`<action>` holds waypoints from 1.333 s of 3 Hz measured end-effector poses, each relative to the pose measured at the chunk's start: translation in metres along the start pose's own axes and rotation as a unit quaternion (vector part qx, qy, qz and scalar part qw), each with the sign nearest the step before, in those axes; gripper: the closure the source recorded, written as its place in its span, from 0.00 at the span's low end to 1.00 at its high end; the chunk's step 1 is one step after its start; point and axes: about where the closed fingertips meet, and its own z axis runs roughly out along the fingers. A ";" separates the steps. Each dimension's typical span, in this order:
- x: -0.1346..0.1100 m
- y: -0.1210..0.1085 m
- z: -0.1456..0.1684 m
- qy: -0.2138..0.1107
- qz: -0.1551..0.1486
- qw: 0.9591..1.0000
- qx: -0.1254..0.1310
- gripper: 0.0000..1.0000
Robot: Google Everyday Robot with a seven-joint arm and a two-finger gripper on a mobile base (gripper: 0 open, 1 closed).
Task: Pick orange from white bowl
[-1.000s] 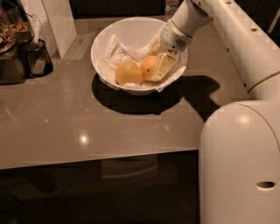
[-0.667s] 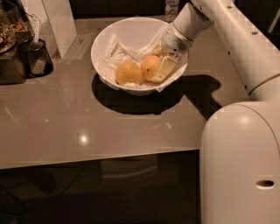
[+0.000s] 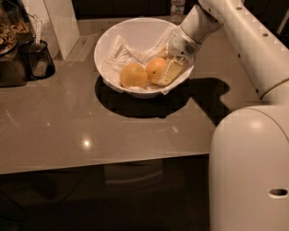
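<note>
The white bowl (image 3: 108, 45) stands on the grey-brown counter, lined with a white napkin (image 3: 124, 49). Two fruits lie at its front. The deeper reddish orange (image 3: 156, 68) is on the right and a paler, yellower orange (image 3: 133, 75) is on the left, touching it. My gripper (image 3: 168, 67) reaches down into the bowl from the upper right and sits right against the right side of the reddish orange. The orange rests on the napkin in the bowl.
A dark cup (image 3: 39, 59) and a dark appliance (image 3: 11, 49) stand at the counter's left edge. A white upright box (image 3: 61, 25) stands behind them. A bottle (image 3: 177, 6) is behind the bowl. My white arm and base (image 3: 248, 171) fill the right side.
The wrist has shifted slightly down and to the right above the bowl. Both fruits and the bowl have stayed in place.
</note>
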 end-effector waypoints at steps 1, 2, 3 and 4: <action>-0.003 -0.004 0.002 -0.003 -0.002 1.000 0.007 1.00; -0.013 0.002 -0.016 -0.022 -0.017 0.999 0.024 1.00; -0.021 0.013 -0.044 -0.043 -0.030 0.998 0.046 1.00; -0.026 0.032 -0.071 -0.072 -0.040 0.994 0.070 1.00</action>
